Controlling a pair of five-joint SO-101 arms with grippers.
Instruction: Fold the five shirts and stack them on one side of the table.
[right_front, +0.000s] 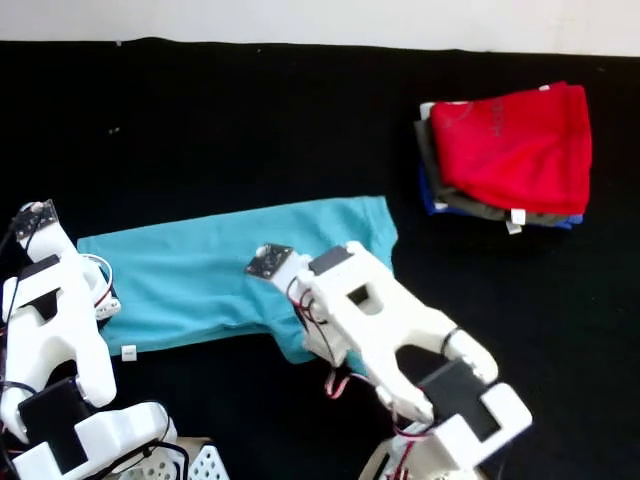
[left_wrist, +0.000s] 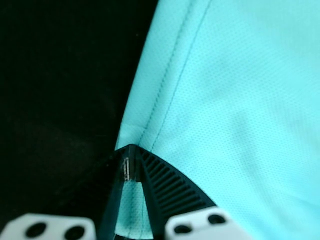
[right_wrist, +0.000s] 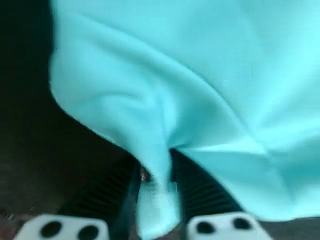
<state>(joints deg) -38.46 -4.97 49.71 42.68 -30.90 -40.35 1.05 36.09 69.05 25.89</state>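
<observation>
A teal shirt (right_front: 230, 265) lies spread on the black table, partly folded. At the shirt's near-left corner, my left gripper (left_wrist: 131, 156) is shut on the hemmed edge of the teal shirt (left_wrist: 235, 100). My right gripper (right_wrist: 155, 172) is shut on a pinched fold of the teal shirt (right_wrist: 190, 85) at its near-right part, under the white arm (right_front: 370, 310). A stack of folded shirts (right_front: 505, 160) with a red shirt (right_front: 520, 140) on top sits at the far right of the table.
The black table (right_front: 250, 120) stretches open behind the teal shirt and between it and the stack. The arms' white bases (right_front: 110, 440) stand at the near edge.
</observation>
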